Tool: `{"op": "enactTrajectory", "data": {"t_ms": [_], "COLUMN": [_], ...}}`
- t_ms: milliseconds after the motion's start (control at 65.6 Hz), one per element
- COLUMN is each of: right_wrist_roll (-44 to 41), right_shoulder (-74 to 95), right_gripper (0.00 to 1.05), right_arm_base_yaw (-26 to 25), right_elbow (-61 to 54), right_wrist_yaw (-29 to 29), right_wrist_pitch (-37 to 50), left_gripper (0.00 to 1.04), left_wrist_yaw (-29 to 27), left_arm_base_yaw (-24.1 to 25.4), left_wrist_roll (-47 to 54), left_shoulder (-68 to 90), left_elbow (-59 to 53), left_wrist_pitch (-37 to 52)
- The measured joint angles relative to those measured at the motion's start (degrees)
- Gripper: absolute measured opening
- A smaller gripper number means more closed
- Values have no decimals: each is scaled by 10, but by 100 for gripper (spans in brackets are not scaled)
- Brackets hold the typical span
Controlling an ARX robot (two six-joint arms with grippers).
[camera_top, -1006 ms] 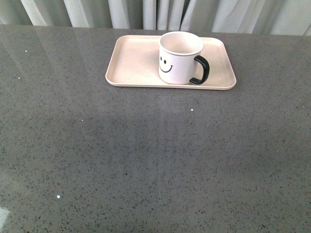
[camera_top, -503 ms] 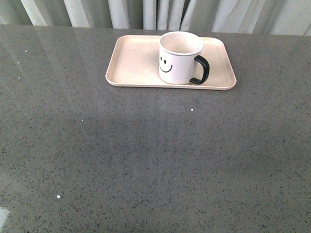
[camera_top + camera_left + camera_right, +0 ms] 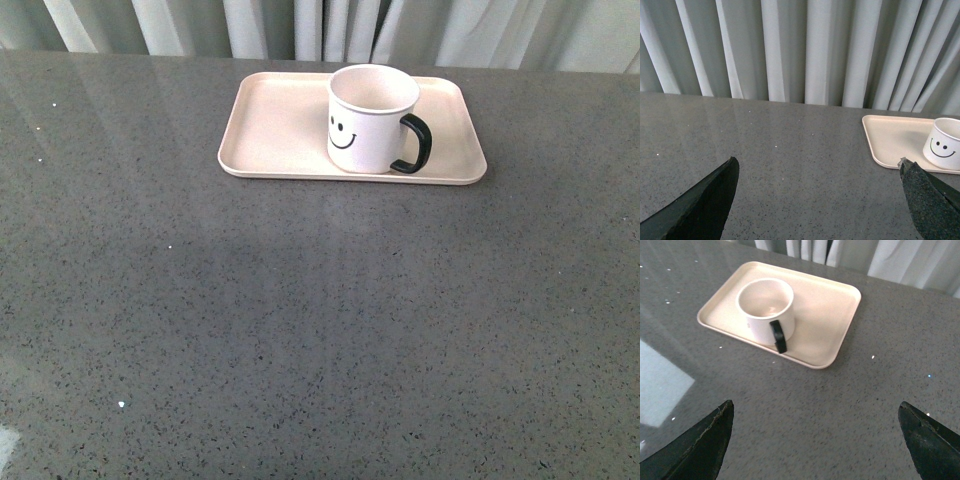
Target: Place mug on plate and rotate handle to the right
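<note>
Mug [image 3: 372,120] stands upright on plate [image 3: 280,130], right of the plate's centre. Handle [image 3: 415,145] points right, turned slightly toward the front camera. Plate lies at the far side of the grey surface [image 3: 300,330], close to the curtain [image 3: 300,25]. Left jaws: spread wide, empty, well apart from the plate. Right jaws: spread wide, empty, short of the plate. Judgement: task looks not yet begun. Mug probably rigid, glossy, slippery and chip-prone. For a grasp, pinch the rim wall opposite the handle. The plate looks light and may slide.
</note>
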Motion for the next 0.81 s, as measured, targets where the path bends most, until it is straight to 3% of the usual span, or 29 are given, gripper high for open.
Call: {"op": "enactTrajectory", "data": {"t_ms": [152,366,807], "right_wrist_roll": [6,38,82], "right_shoulder": [175,360,555], "right_gripper": [96,96,96], "right_arm_base_yaw": [33,87,133], "right_elbow": [127,317,557], "right_wrist_yaw": [28,63,109], "right_wrist_pitch": [4,-58,-168], "left_gripper": [96,96,96], "left_wrist_yaw": [0,0,0], "left_arm_base_yaw": [0,0,0], "left_wrist_roll": [0,0,0], "left_shoulder": [0,0,0], "left_elbow": [0,0,0], "left_wrist_pitch": [0,0,0]}}
